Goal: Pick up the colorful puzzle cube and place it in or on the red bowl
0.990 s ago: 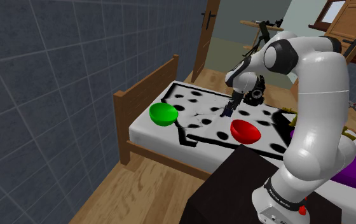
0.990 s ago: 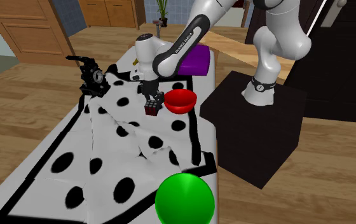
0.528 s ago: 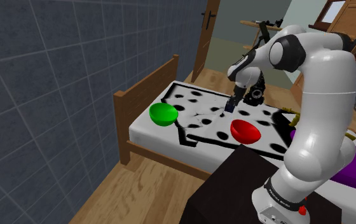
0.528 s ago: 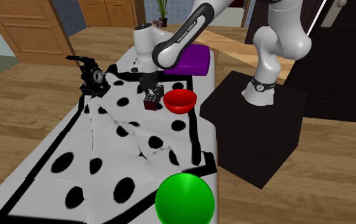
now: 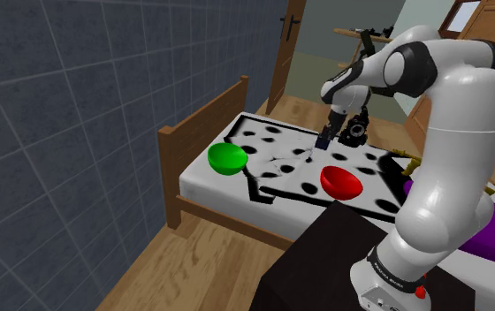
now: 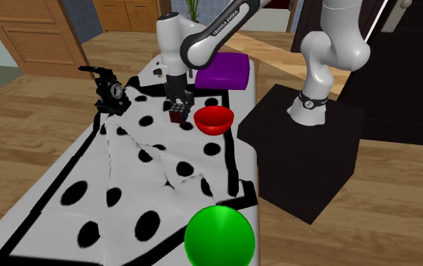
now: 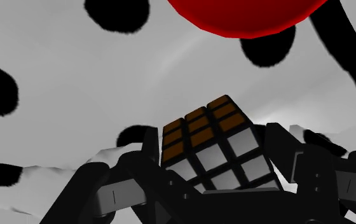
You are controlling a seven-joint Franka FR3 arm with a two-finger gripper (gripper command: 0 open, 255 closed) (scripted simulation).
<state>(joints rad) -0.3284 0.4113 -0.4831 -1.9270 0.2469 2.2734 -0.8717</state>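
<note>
Puzzle cube [image 7: 203,139] in the end effector [image 6: 177,105], seen from three cameras. The cube is a three-by-three twisty puzzle with black edges between its tiles. In the wrist view you look at two of its faces: one tiled orange-brown, the one below it tiled pale grey-white. In the second exterior view it reads as a small dark block with specks of red and white.

Count the items as follows:
- one cube;
- two bowls, one red bowl [image 6: 214,119] and one green bowl [image 6: 219,236];
- one purple block [image 6: 223,72];
- one black gadget with a round dial [image 6: 110,92];
- one arm on one dark stand [image 6: 301,159].

All but the arm and stand lie on a bed [image 5: 193,132] with a wooden frame. A white blanket with black spots and a black border [image 6: 127,174] is spread over it.

The end effector is clenched on the cube: the two black fingers [image 7: 150,147] press against opposite sides of it, and the cube sits squarely between them at their tips. You find the cube held just above the spotted blanket, at the second exterior view's left of the red bowl, near it but not touching it. In the wrist view the red bowl's curved side lies beyond the cube, across a stretch of blanket. The green bowl stands well apart, at the other end of the blanket. The purple block lies past the red bowl, and the black gadget sits on the blanket's far side from the stand.
</note>
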